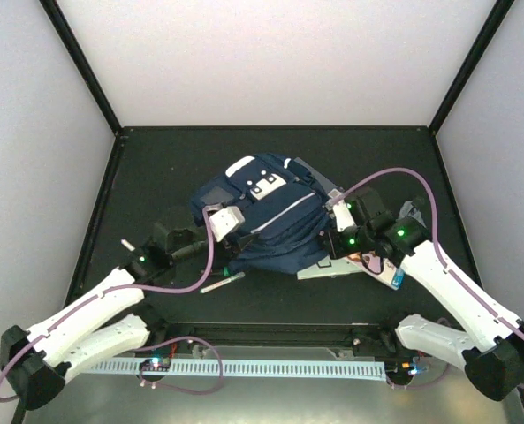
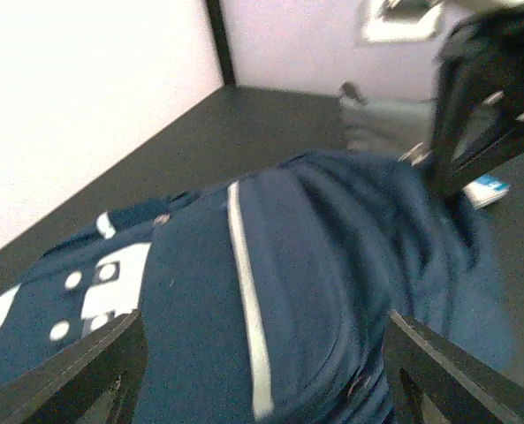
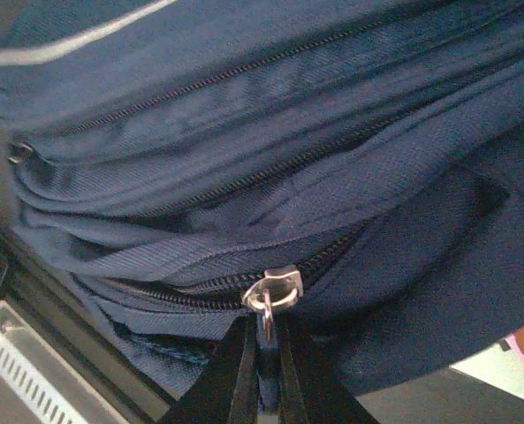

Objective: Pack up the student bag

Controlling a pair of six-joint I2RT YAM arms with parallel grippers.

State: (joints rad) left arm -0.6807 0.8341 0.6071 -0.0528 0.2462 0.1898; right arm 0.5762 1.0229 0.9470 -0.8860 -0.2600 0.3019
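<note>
Navy backpack (image 1: 270, 221) lies on the worktop (image 1: 155, 168); we see the right tool (image 3: 262, 340) pinching its zipper pull (image 3: 270, 291), left tool (image 2: 262, 358) spread.

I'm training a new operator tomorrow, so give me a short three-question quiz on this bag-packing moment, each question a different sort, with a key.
1. True or false: the right gripper is pinching a zipper pull on the blue bag.
2. The jaws of the left gripper are: A) spread apart, B) shut on a strap, C) out of view.
3. Fill in: the white pen lies on the ___, outside the bag.
Key: 1 true; 2 A; 3 table.
</note>
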